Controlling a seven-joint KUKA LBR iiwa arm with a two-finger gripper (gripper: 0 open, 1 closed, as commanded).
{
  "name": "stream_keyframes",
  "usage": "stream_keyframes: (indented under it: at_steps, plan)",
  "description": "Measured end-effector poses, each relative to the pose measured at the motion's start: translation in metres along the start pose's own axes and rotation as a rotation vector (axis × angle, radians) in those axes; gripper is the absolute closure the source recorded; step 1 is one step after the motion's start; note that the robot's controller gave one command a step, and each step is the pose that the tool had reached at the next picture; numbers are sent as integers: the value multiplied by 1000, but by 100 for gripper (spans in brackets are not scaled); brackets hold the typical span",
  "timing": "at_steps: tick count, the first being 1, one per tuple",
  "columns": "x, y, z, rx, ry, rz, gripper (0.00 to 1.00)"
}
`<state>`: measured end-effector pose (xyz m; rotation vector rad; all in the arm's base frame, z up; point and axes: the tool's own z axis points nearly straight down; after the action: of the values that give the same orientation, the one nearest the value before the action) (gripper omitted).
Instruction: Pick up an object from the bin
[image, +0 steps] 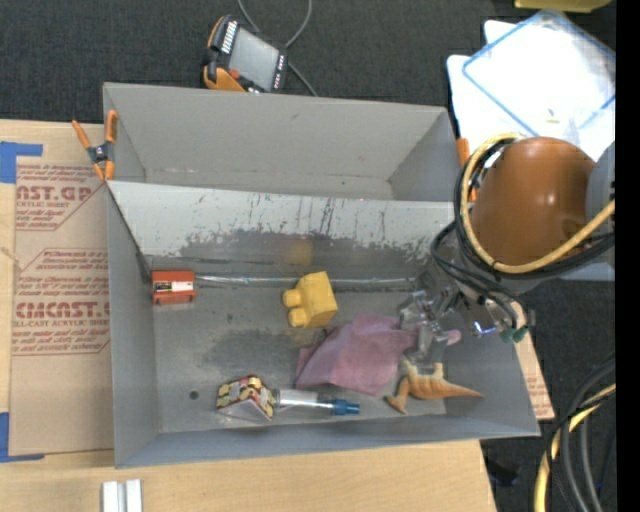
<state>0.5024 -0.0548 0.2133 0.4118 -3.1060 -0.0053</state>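
My gripper (425, 335) hangs low at the bin's right side, its metal fingers pointing down and spread a little. Just below it lies an orange toy dinosaur (432, 388) on the bin floor. A crumpled pink cloth (352, 355) lies directly to the gripper's left, its right edge touching or nearly touching the fingers. Nothing shows between the fingers.
A yellow toy block (311, 299) sits in the middle of the bin. A small red-orange box (173, 288) lies at the left wall. A patterned folded packet (246, 396) and a pen with a blue cap (318, 403) lie near the front.
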Motion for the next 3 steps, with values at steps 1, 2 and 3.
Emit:
stream_keyframes:
  at_steps: [1,2,3]
  plan:
    - [1,1,23,-2,6,14,100]
    - [7,-5,24,2,-6,-2,100]
    - [-38,-9,-51,-1,-3,-282,100]
